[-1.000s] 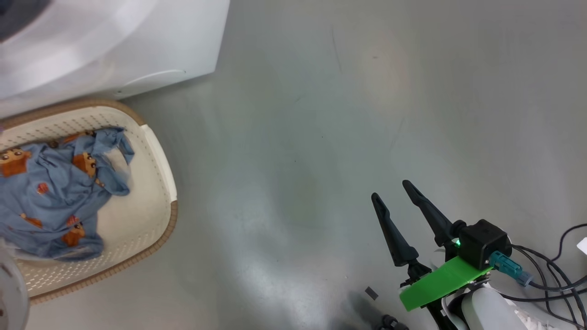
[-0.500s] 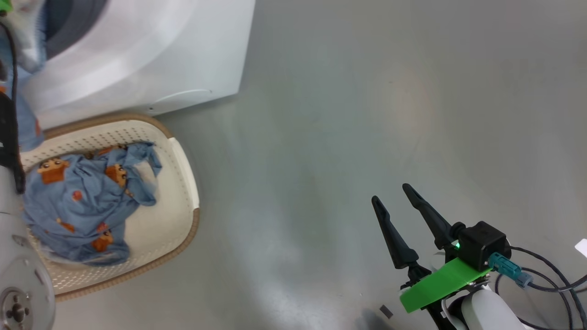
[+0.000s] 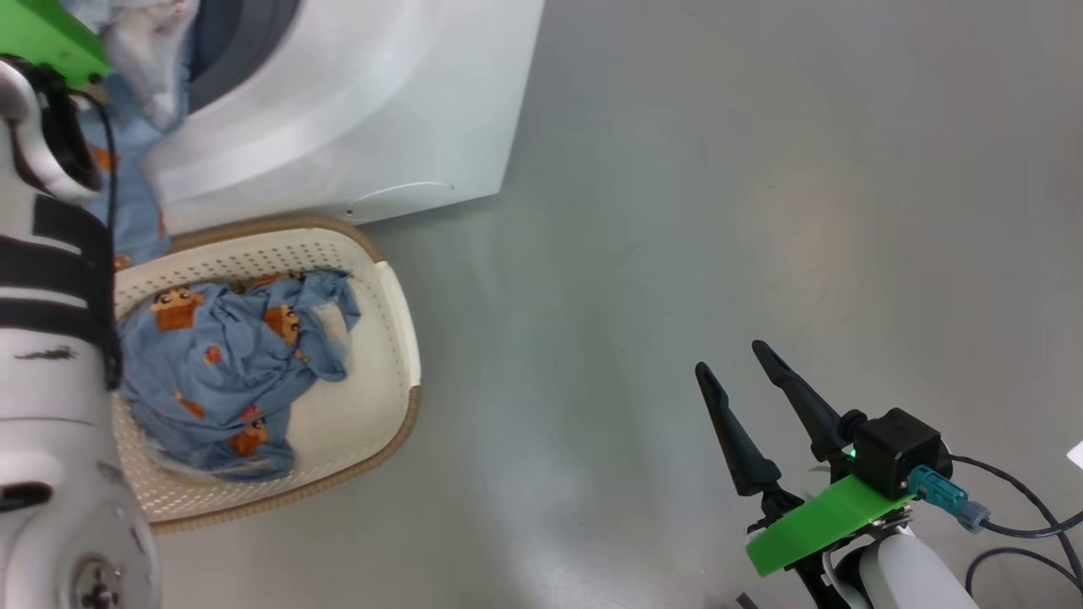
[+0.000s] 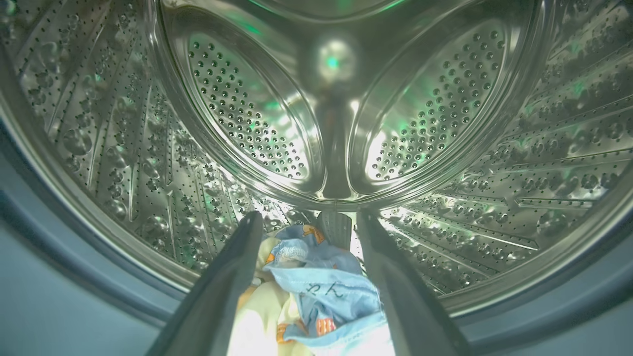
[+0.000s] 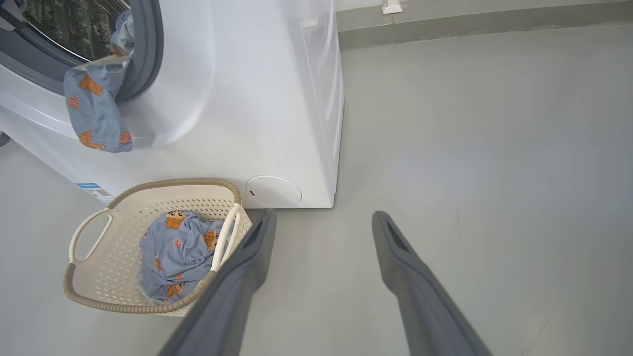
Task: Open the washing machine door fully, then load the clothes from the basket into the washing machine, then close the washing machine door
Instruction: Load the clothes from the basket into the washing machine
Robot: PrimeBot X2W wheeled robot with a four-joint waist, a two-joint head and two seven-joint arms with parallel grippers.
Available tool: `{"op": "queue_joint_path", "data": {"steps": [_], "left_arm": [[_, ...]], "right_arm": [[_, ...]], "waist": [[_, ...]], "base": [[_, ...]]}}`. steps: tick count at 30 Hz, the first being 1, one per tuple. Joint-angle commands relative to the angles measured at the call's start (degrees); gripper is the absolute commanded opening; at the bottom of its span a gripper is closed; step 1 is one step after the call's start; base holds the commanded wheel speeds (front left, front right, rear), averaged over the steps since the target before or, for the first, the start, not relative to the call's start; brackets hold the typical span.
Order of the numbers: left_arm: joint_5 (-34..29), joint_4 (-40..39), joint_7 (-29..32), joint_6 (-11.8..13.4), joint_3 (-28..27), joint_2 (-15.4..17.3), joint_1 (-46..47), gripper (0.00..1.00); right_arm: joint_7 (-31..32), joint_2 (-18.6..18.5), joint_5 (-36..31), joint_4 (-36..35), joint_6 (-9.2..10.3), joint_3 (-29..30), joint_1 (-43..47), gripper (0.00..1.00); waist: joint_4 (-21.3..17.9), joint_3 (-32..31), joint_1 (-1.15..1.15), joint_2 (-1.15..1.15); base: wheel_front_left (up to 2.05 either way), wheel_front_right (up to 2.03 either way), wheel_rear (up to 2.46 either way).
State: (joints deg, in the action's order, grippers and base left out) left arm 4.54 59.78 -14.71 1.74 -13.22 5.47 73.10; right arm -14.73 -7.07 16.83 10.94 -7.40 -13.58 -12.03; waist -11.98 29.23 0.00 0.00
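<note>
Left gripper [image 4: 309, 217], fingers spread wide; right gripper [image 3: 730, 357], fingers parted

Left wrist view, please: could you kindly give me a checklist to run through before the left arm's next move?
1. Left pincer released: ok, fingers spread wide, facing the drum.
2. Draped garment fully inside: not ok, it hangs over the gasket down the washing machine front.
3. Basket emptied: not ok, blue clothes lie in it.
4. Right pincer free: ok, open above bare floor.
5. Door fully open: cannot tell.
</note>
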Motion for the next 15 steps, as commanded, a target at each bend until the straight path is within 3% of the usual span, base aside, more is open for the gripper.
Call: {"op": "queue_joint_path", "data": {"steps": [1, 15], "left_arm": [[0.3, -1.6, -0.3, -0.3, 0.0, 1.4, -1.7, 1.0], [2.6, -6.2, -0.3, -3.6, 2.3, -2.1, -9.8, 1.0]], "right_arm": [[-0.3, -0.4, 0.3, -0.9, -0.09, -0.6, 0.6, 1.0], [-0.3, -1.1, 0.0, -0.8, -0.09, 1.0, 0.6, 1.0]], "waist": [[1.0, -0.5, 0.0, 0.0], [4.7, -2.9, 0.0, 0.0]], "base": [[0.0, 0.0, 0.0], [0.0, 0.0, 0.0]]}}
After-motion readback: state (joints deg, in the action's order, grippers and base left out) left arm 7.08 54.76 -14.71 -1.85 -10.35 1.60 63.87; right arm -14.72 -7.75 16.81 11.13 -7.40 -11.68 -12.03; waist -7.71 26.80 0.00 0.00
